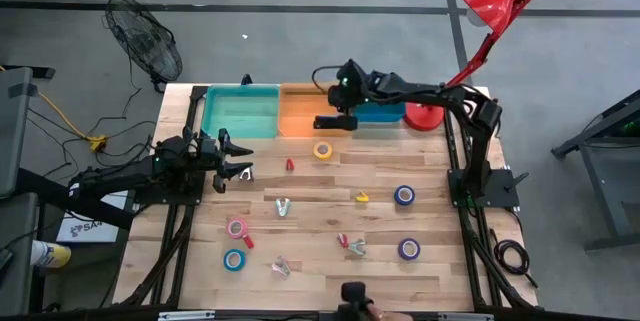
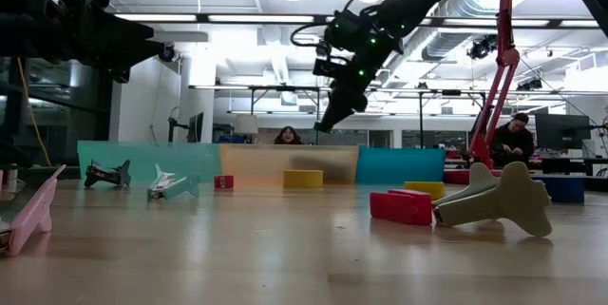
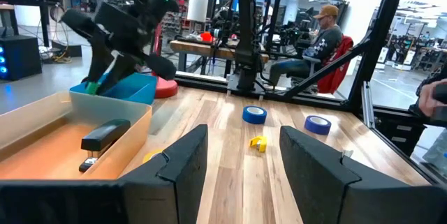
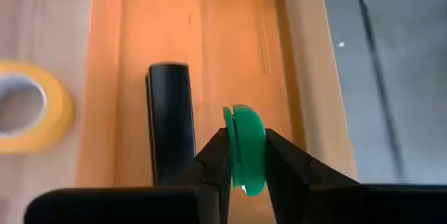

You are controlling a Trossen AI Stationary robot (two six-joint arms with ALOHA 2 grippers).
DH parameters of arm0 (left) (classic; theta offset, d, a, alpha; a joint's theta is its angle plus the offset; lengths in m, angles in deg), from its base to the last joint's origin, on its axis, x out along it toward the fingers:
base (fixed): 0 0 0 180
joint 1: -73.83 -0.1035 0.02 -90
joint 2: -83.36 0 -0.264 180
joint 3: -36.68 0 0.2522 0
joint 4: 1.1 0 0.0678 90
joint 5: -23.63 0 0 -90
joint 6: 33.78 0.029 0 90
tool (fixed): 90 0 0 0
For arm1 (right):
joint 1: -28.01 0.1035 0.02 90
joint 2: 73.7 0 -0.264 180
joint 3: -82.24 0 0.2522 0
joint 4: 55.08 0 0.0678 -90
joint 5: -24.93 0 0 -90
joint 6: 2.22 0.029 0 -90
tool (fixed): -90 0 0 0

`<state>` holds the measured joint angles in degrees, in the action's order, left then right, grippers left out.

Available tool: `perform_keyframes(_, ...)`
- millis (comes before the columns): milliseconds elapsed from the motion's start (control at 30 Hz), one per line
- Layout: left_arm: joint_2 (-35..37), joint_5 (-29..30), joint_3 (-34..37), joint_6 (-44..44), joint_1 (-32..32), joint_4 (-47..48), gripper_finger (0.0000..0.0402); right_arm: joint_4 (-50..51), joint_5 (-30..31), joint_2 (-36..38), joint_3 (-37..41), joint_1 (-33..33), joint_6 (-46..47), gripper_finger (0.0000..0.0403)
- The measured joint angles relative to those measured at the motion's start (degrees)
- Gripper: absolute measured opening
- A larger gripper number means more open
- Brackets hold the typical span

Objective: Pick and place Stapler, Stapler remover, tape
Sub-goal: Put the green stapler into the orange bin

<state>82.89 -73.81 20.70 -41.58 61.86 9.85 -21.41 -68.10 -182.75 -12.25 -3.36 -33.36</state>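
Right gripper hangs over the orange bin, fingers pinching a small green disc-shaped item, prob. a green stapler remover; can't confirm. Stapler already lies in that bin, just beside the pinched piece. Left gripper waits at the table's left edge w/ fingers spread, nothing between them.

Fig. notes: yellow tape sits on the table just in front of the orange bin; dark blue rolls lie toward the right side, pink roll and light blue roll front-left. Teal bin and blue bin flank the orange one.

Step in hand, as I judge it: release. I'd check the piece belongs in this bin, lower w/in the walls, clear of the stapler, open gently, then lift straight up.
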Motion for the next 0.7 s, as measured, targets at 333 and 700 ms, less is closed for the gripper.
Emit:
perform_keyframes(333, 0.02, 0.00, -0.02, 0.02, 0.00, 0.00, 0.0177, 0.71, -8.49, -0.58, 0.00, -3.74, 8.02, 0.0063)
perform_keyframes(700, 0.00, 0.00, 0.00, 0.01, -0.01, 0.00, 0.0177, 0.17, -6.47, -3.69, 0.00, -3.85, 8.73, 0.0067)
